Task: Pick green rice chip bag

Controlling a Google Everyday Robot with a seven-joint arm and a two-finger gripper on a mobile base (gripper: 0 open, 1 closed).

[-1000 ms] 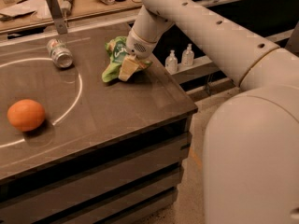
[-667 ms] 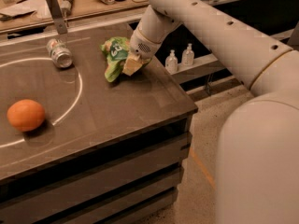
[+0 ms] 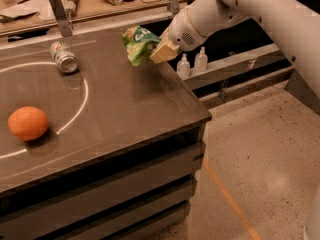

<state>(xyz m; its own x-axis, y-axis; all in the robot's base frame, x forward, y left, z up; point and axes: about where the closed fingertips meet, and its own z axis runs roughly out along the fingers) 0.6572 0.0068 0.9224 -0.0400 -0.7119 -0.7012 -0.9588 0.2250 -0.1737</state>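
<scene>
**One bag clamped in the fingers over the far right of the tabletop**

One white arm [image 3: 240,9] reaches in from the upper right and slopes down to the left, ending at the gripper [image 3: 154,54] above the far right part of the dark tabletop [image 3: 130,104]. The fingers [image 3: 164,50] are closed on the green rice chip bag [image 3: 137,43], with a tan pad pressed against the bag's right side. The bag sticks out to the left of the gripper. It is crumpled and light green, with a darker green round mark near its top. Its upper edge overlaps the far edge of the tabletop. Its lowest fold hangs clear above the surface.

A silver can [image 3: 64,57] lies on its side to the left of the bag, well apart from it, near the far edge. An orange [image 3: 27,123] sits nearer and further left, close to the left border. A thin white arc [image 3: 82,96] is drawn across the tabletop, with the orange inside it and the can about on it.

Two small clear bottles [image 3: 183,66] [image 3: 201,60] stand side by side on a low ledge [image 3: 240,64] past the right edge of the tabletop, just beyond the gripper. A wooden counter [image 3: 95,6] with scattered small items runs along the far side. A speckled floor [image 3: 260,149] crossed by an orange line [image 3: 227,199] fills the near right.
</scene>
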